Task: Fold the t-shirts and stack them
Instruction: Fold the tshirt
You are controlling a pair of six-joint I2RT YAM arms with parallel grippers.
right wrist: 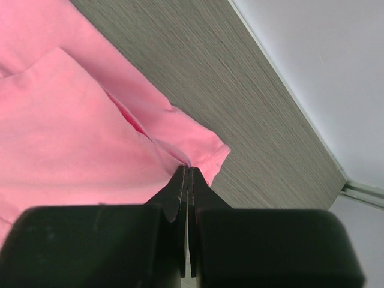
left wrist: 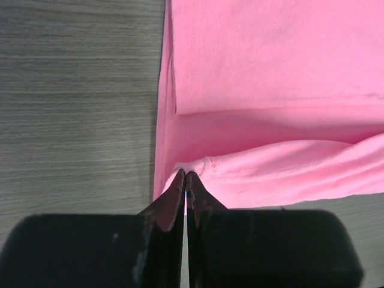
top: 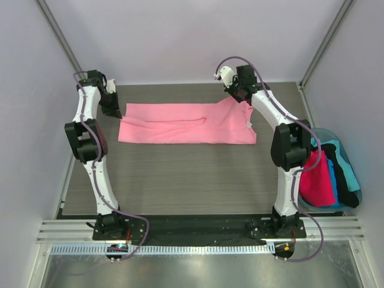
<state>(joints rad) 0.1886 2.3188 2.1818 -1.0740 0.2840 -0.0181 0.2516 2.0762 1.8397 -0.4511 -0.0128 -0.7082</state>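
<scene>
A light pink t-shirt lies spread across the far part of the table, partly folded lengthwise, with a small white tag at its right end. My left gripper is shut on the shirt's far left edge, lifting a fold of cloth. My right gripper is shut on the shirt's far right corner by the sleeve. Hot pink, black and teal shirts sit heaped at the right.
A light-blue plastic tub holding the heap of shirts stands at the table's right edge beside the right arm. Grey walls close in the back and both sides. A metal rail runs along the near edge.
</scene>
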